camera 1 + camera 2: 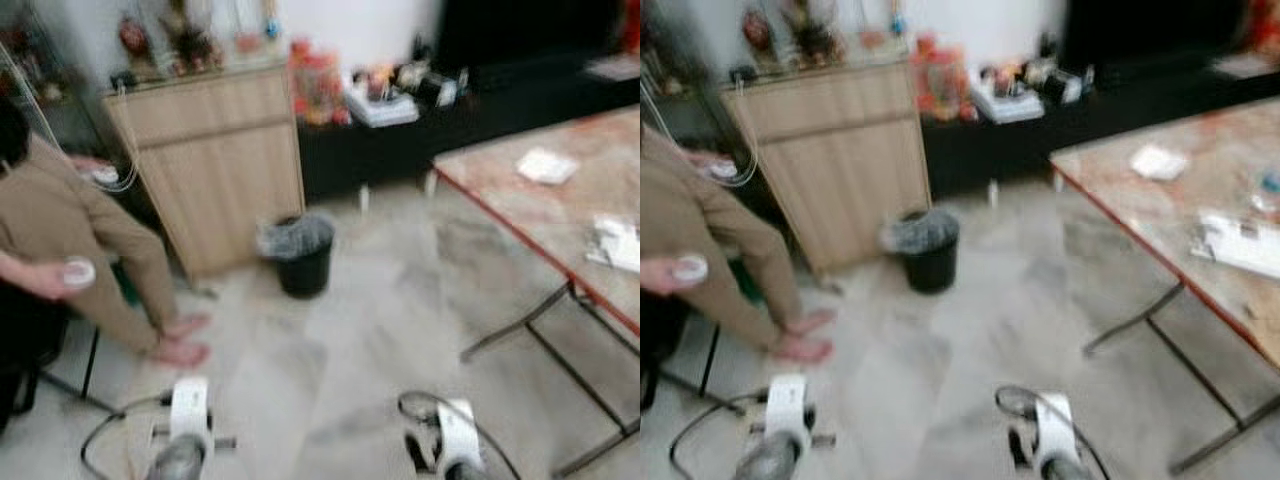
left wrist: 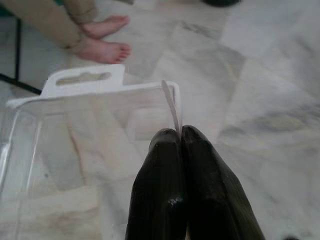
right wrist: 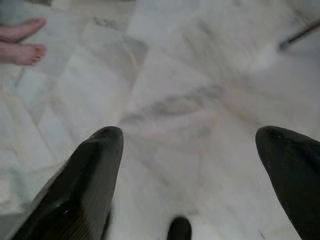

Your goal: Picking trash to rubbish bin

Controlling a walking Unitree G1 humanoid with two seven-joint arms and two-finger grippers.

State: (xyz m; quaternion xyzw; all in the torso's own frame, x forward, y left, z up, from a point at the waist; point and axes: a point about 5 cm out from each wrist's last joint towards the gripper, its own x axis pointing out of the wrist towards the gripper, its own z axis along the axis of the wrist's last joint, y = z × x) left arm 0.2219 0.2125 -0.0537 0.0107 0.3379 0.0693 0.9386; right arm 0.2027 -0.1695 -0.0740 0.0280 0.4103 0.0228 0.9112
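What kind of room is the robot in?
Probably a living room at home. There is a marble floor, a wooden cabinet with ornaments on top, a low dark TV unit, a folding table and a black bin.

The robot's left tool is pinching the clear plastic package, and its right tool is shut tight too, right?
Not quite. The left tool does pinch the clear plastic package, but the right tool is open: the right wrist view shows its two black fingers spread wide apart over the marble floor.
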